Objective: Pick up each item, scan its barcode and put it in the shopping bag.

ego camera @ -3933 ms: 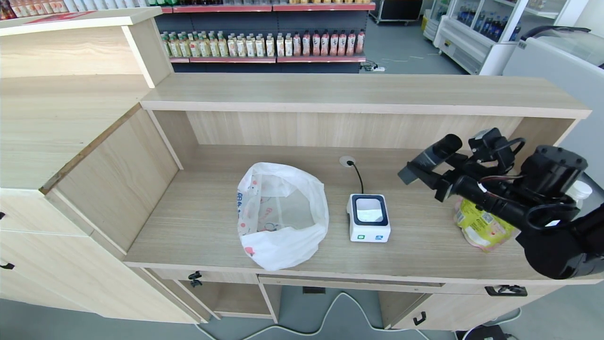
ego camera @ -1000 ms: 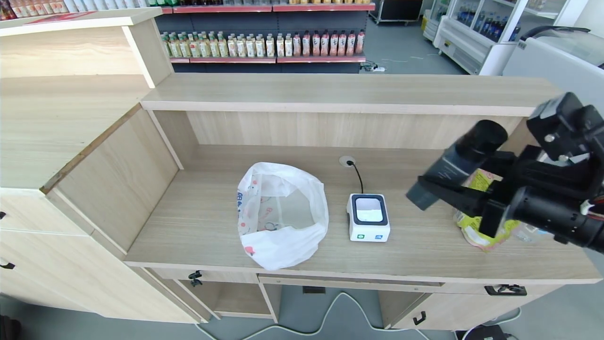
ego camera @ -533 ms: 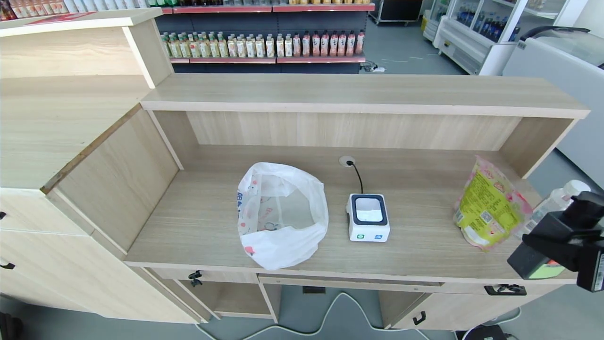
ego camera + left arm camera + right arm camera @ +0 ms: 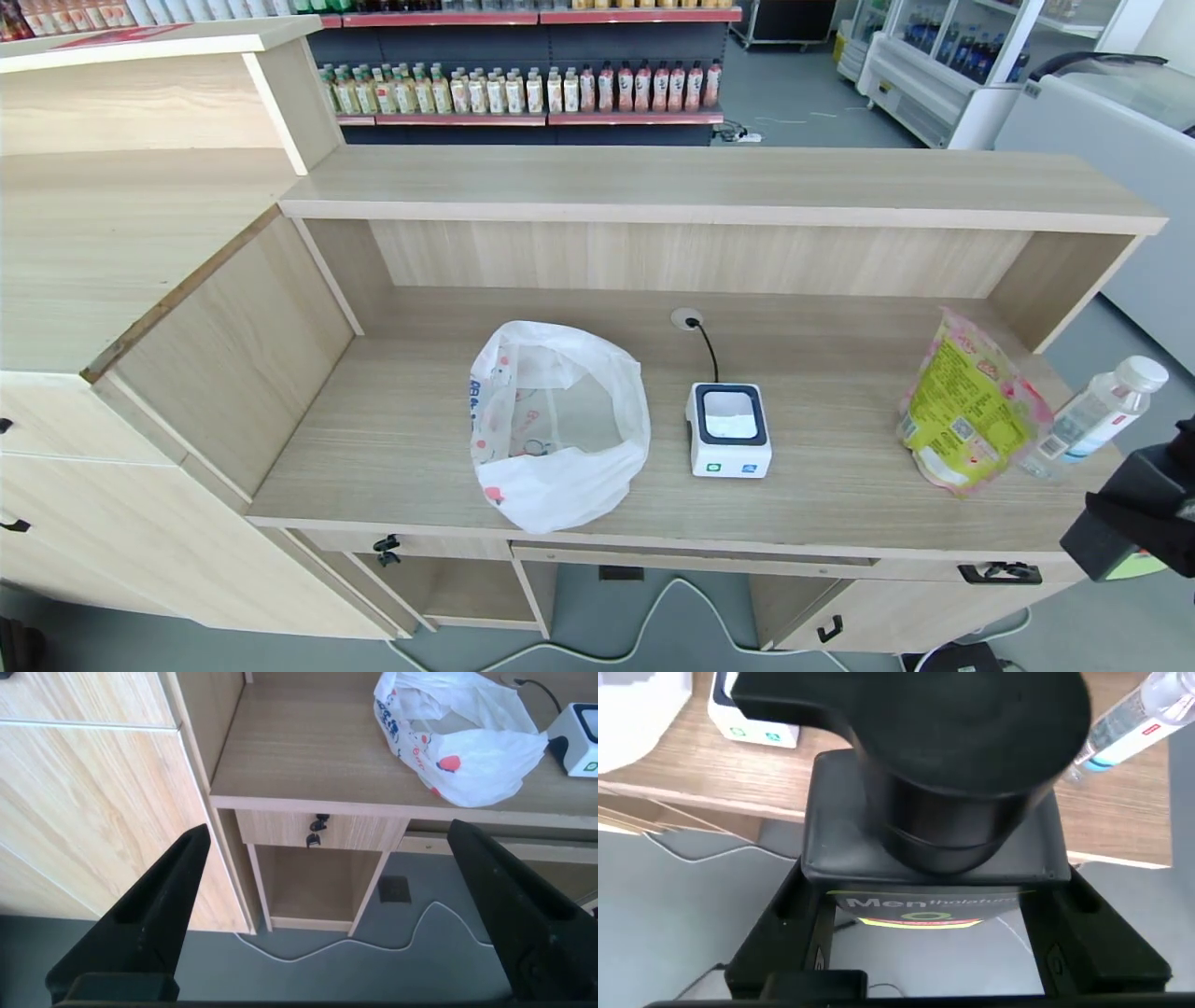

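Off the right front corner of the counter [image 4: 840,509]: one dark bottle [image 4: 971,765], clamped in your right claw [image 4: 932,877], likely not yet scanned; next, carry it left to the scanner [image 4: 730,429], barcode facing its window, then the bag [image 4: 560,425]; left claw [image 4: 327,835] open, empty.

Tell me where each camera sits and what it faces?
Head view: on the head, looking down at the counter; right gripper at edge.
Left wrist view: on the left wrist, facing the counter's front and shopping bag; open left gripper.
Right wrist view: on the right wrist, looking down past its fingers and dark bottle.
All share the scanner.
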Controlling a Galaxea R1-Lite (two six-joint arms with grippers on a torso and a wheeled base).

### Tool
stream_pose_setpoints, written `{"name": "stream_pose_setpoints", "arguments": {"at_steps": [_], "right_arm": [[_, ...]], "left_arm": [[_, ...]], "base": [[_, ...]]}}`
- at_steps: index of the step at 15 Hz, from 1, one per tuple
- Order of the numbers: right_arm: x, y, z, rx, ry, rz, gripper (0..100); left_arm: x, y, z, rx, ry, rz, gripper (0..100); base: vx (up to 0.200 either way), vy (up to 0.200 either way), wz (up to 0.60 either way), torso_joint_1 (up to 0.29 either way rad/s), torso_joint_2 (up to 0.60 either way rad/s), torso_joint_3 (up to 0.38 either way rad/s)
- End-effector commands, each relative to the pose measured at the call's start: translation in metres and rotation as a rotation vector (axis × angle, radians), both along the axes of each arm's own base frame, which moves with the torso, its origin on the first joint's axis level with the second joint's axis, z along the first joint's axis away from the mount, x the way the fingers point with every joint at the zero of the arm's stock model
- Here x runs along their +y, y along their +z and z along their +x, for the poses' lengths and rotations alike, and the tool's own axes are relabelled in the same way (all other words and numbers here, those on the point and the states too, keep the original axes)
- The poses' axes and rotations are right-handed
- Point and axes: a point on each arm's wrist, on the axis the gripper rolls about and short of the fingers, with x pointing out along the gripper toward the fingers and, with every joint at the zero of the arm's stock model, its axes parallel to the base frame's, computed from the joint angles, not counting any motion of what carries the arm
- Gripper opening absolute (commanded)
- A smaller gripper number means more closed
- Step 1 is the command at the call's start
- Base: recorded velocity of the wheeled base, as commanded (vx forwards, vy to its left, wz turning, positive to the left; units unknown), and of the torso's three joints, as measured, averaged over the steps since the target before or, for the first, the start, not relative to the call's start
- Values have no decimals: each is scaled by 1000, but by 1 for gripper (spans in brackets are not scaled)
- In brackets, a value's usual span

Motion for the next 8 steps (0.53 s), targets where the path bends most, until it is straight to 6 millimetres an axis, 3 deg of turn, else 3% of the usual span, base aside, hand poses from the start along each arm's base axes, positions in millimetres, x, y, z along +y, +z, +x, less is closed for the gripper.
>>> {"name": "stream_pose_setpoints", "arguments": {"at_steps": [1,8], "right_arm": [[-3,2,-4,-6,-5,-62,0],[-4,6,4,-6,5,-70,0]], "left_arm": [[0,0,0,0,0,0,100],[0,0,0,0,0,0,100]], "base": [[0,0,0,0,0,0],[0,0,600,2,1,3]]}}
